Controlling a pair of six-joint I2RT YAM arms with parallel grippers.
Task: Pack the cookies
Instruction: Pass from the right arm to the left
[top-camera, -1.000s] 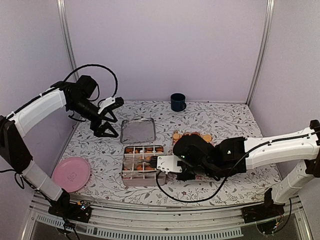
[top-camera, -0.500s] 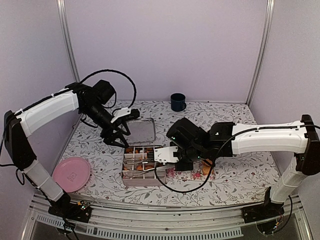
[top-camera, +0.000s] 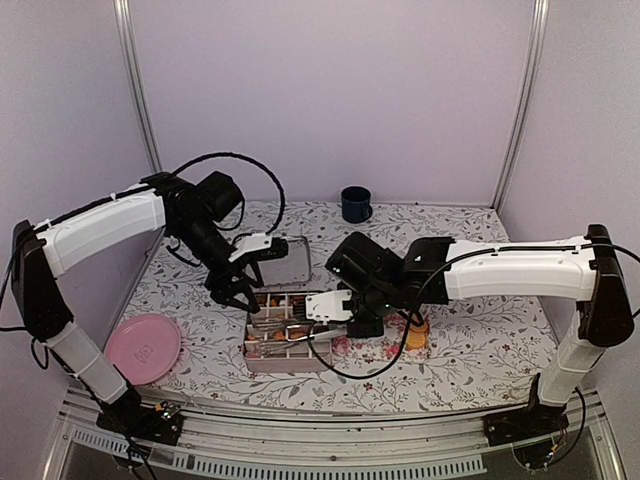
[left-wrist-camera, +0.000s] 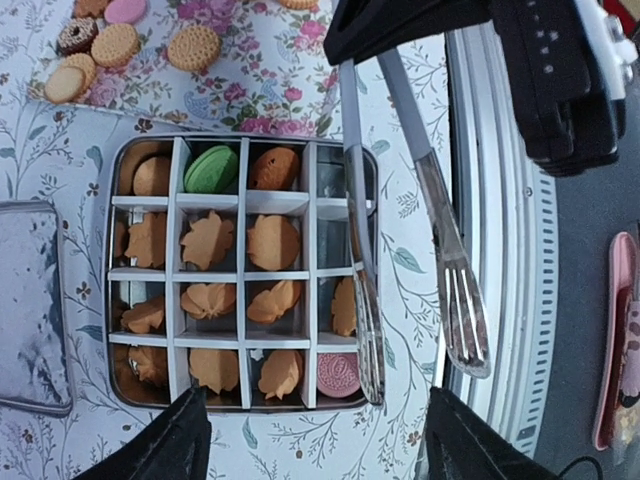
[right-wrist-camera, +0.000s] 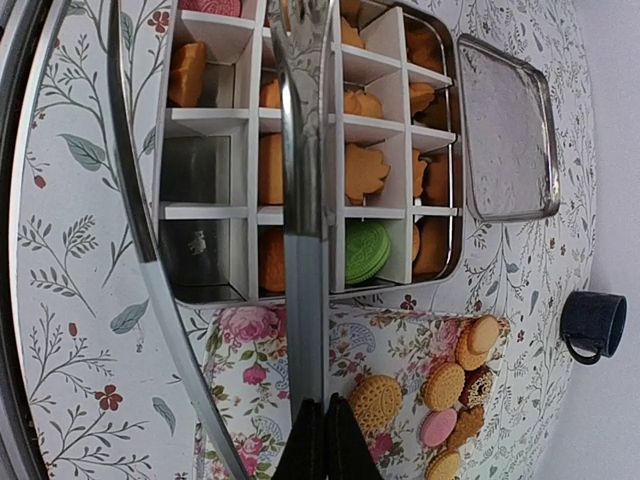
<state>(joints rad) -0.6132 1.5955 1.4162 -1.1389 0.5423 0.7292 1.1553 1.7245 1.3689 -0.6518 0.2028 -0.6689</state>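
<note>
Loose round tan, pink n brown cookies sit right of the tin on the flowery cloth. The rest are in the divided metal tin, mid frame. Imo next: pinch one flat w/ the steel tongs and drop it in a bare cell. My right claw is pressed tight on the tongs; left claw is spread, holding nothing.

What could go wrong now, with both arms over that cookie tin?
The open left pincer hangs close to the long metal tongs gripped by the right pincer, so they might collide. The tong tips hover over the divided metal tin, whose compartments mostly hold orange-tan cookies; a low pass could chip or dislodge one.
</note>
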